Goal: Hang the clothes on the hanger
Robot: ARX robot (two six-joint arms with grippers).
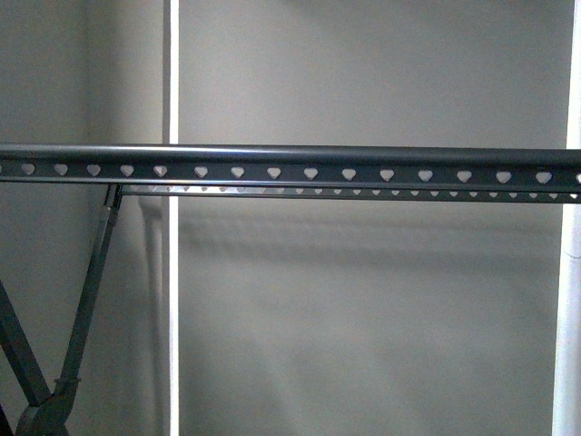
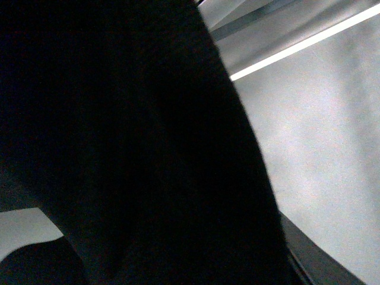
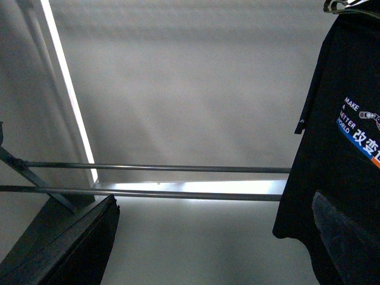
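The hanger (image 1: 290,165) is a long dark grey rail with a row of heart-shaped holes, running across the whole front view, with grey crossed legs at the lower left. No arm shows there. In the left wrist view the black shirt (image 2: 130,148) fills most of the picture and hides my left gripper, which is shut on it. In the right wrist view the black shirt (image 3: 338,166) hangs at the right, with a blue and white print on it. My right gripper (image 3: 219,249) is open and empty, its fingers (image 3: 89,237) spread wide, one of them in front of the shirt's lower part.
A second, thinner rail (image 1: 363,192) with small holes runs just behind the first. Two thin horizontal bars (image 3: 178,168) cross the right wrist view. A pale wall with a bright vertical light strip (image 1: 172,272) stands behind the rack.
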